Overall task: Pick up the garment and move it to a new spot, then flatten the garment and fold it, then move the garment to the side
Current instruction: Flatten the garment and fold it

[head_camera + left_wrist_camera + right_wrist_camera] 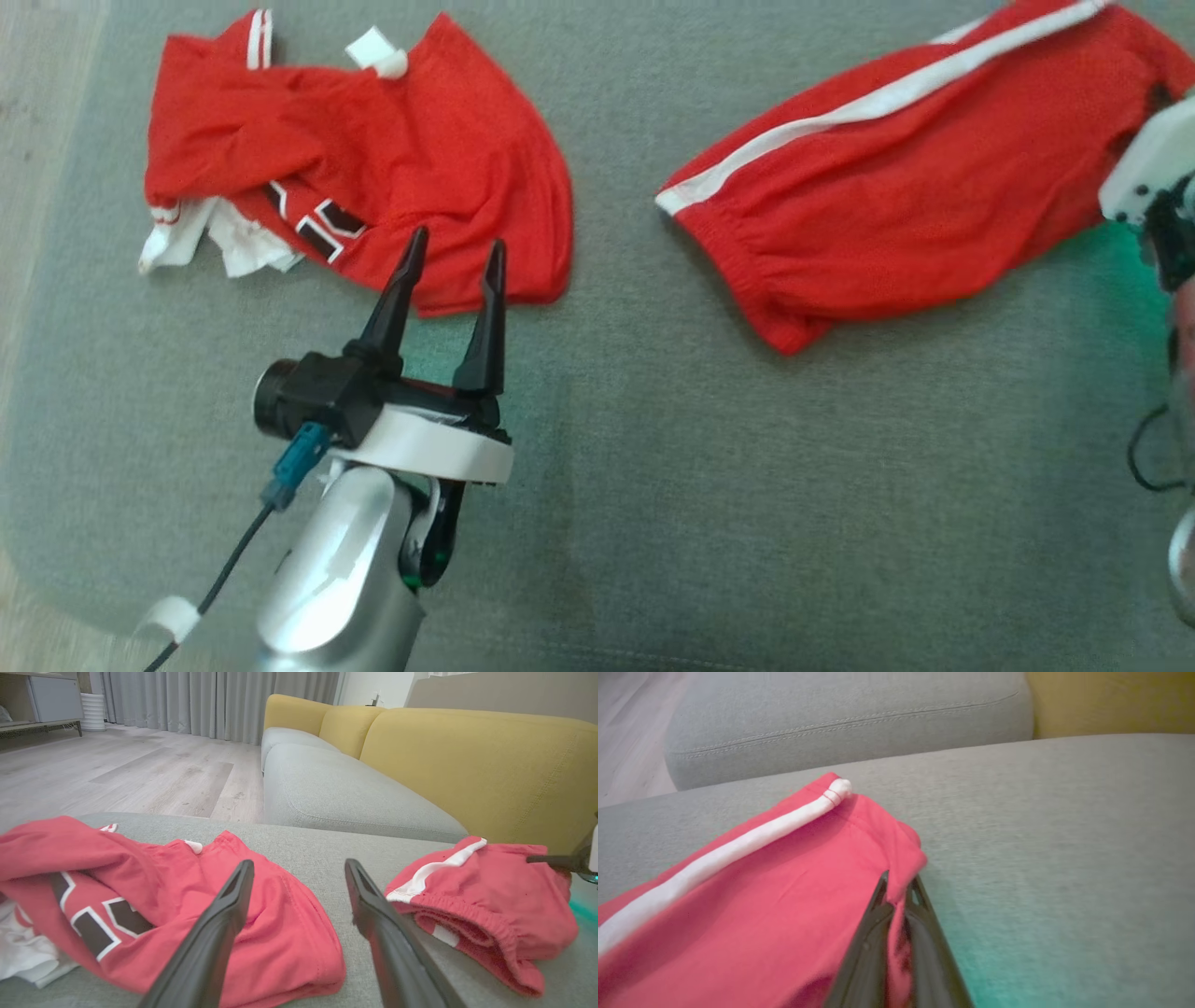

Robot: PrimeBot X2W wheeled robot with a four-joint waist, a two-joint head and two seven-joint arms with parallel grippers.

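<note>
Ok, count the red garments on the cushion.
2. The lettered jersey lies crumpled at the left; the white-striped shorts lie at the right, an edge pinched in the right gripper.

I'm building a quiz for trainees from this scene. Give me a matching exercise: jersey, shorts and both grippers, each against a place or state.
1. jersey
2. shorts
3. left gripper
4. right gripper

a. shut on red cloth
b. crumpled, on the left
c. open, holding nothing
d. white side stripe, on the right

Pairs: 1-b; 2-d; 3-c; 4-a
</note>
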